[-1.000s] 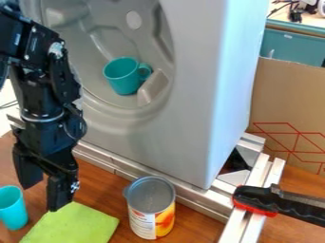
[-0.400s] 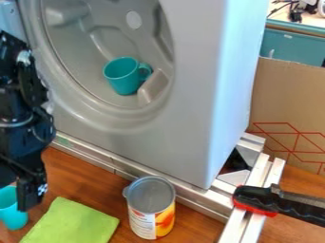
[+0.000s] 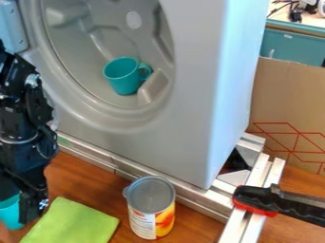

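Observation:
At the left edge, the black gripper (image 3: 14, 204) hangs low over a teal cup (image 3: 11, 216) on the wooden table. One finger stands in front of the cup's right side, the other is partly cut off by the view's edge, and they are apart. The arm covers the cup's upper part. A green cloth (image 3: 71, 222) lies flat just right of the gripper. Farther right stands an upright open can (image 3: 151, 209) with a colourful label. A teal mug (image 3: 126, 76) rests inside the round recess of the grey appliance.
The grey appliance (image 3: 184, 128) rises behind the cloth and can, with a metal rail (image 3: 136, 172) along its base. A black and red clamp (image 3: 266, 201) sits on the rails at the right. Behind them stands a cardboard panel (image 3: 292, 104).
The gripper has moved left from above the cloth's left side to the teal cup, and most recently a little lower. The cup, cloth, can and mug have stayed in place.

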Motion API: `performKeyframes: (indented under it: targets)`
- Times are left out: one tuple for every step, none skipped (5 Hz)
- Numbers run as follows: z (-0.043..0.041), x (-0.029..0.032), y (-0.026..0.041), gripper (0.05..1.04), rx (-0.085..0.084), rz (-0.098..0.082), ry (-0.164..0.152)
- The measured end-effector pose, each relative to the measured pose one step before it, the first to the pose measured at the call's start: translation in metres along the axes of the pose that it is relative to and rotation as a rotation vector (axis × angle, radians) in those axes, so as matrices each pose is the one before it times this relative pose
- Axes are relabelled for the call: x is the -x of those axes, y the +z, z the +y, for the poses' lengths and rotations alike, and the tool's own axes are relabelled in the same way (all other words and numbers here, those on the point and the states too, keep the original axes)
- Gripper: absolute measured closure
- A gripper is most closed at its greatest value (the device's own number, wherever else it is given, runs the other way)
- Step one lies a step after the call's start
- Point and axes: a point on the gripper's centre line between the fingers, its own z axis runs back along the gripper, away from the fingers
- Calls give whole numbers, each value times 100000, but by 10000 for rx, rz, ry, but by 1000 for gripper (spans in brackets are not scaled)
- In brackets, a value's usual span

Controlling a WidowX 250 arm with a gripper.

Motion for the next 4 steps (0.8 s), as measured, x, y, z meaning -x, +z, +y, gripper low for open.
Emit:
performKeyframes:
  targets:
    - [450,-275,-325,83,-64,53,135]
    - [287,-21,-867,83,71,185,72]
    - [22,-184,-814,83,129,98,-108]
    - [-362,-508,-845,83,253,-89,-239]
